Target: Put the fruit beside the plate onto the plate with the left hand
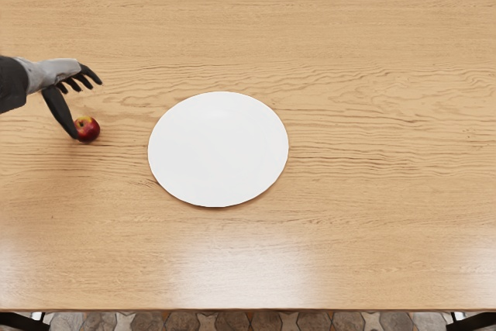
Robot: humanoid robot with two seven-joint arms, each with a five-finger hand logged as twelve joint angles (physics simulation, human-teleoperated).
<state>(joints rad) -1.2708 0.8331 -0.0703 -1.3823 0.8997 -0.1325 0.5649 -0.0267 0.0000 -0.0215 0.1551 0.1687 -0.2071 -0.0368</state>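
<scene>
1. The apple (87,129) lies on the bare wood to the left of the plate, near it but not touching it, with a clear strip of tabletop between the 2.
2. It is red with a yellowish patch on its upper left side. It looks nearly round, so I can make out no long axis, and it is too small to tell which way its stem points.
3. My left hand (62,79) hangs just above and to the left of the apple, the arm coming in from the left edge of the view in a grey sleeve.
4. The hand is released: the dark fingers (84,77) are spread and point right, toward the plate's side of the table, and they close on nothing.
5. My thumb (60,110) reaches down and to the right, and its tip sits at the apple's left side. I cannot tell whether it touches the skin or only stands just beside it.
6. The plate (218,149) is white, round and flat, lying near the middle of the table, and nothing is on it.
7. The table (372,75) is light wood with grain running left to right. A pale wall shows past its far edge.
</scene>
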